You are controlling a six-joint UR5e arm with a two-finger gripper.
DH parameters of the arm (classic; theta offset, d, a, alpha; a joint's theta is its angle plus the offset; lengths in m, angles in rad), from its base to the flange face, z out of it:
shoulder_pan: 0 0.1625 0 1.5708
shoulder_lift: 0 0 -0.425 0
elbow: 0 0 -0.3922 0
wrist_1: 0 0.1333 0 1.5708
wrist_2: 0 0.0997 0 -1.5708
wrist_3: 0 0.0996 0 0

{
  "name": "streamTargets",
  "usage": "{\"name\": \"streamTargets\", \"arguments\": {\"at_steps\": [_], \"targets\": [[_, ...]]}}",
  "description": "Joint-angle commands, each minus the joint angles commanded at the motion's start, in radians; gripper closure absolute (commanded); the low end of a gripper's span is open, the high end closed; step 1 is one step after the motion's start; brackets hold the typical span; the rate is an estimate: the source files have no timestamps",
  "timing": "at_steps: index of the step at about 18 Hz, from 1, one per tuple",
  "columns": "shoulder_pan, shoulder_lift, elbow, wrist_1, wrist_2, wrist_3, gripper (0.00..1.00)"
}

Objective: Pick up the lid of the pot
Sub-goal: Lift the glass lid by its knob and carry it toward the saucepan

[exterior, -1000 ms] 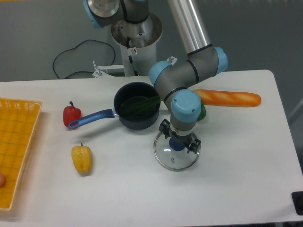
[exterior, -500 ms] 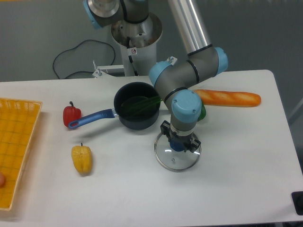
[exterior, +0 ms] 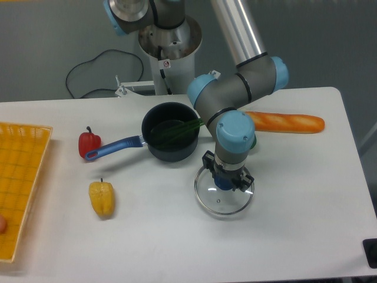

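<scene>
In the camera view, the tool (exterior: 227, 171) is closed on the blue knob (exterior: 223, 183) of the clear pot lid (exterior: 221, 203), right of the surface's (exterior: 159, 242) middle; whether the lid touches the surface, I cannot tell. The black pot (exterior: 171, 154) is just beside it, toward the far edge. A red pepper (exterior: 89, 142) and yellow pepper (exterior: 102, 199) lie nearer the left edge, beyond which sits an orange crate (exterior: 23, 177).

The white worktop (exterior: 159, 242) bears a yellow plastic crate (exterior: 23, 154), red pepper (exterior: 89, 144) and yellow pepper (exterior: 102, 199) at left, round black blue-handled pot (exterior: 172, 154) upper centre, long orange loaf (exterior: 288, 122) upper right.
</scene>
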Motion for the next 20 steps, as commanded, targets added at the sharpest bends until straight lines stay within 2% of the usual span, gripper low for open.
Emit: {"name": "streamTargets", "arguments": {"at_steps": [6, 9, 12, 20], "targets": [[-0.043, 0.029, 0.031, -0.009, 0.006, 0.067, 0.62], [-0.051, 0.052, 0.044, -0.086, 0.006, 0.117, 0.62], [-0.058, 0.083, 0.055, -0.132, 0.006, 0.120, 0.62], [-0.083, 0.091, 0.057, -0.160, 0.063, 0.127, 0.62]]}}
